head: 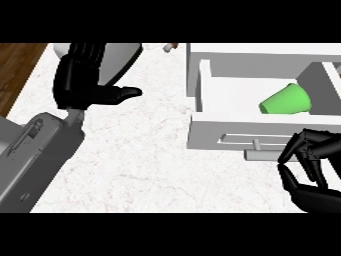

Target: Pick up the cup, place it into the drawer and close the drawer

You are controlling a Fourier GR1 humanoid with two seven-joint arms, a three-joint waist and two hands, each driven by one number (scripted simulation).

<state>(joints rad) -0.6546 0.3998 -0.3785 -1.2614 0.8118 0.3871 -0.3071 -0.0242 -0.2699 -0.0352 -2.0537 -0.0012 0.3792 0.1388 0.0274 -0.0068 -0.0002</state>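
Fingers (300, 148) of the right hand (317, 172) are curled with the thumb below them, closed on nothing, hanging just in front of the drawer's front panel and beside its grey handle (265, 155); whether a fingertip touches the handle I cannot tell; the left hand (92, 90) shows at the upper left over the white marbled desk (143, 165), its fingers half-bent and grasping nothing, well apart from the work; the green cup (285, 101) already lies on its side inside the open white drawer (202, 95), toward the right wall, its wider mouth pointing to the upper right; by that reckoning the placing is done and only the closing is left; the cup looks like a light, stiff, smooth plastic thing, unlikely to break, but being round and tipped over it may roll when the drawer moves; the part to take hold of now is the drawer, which looks rigid and should slide straight back; its handle or the flat front panel offers the best place, and a level push with the fingers there seems safer than a hooked grip, lest the drawer skew.
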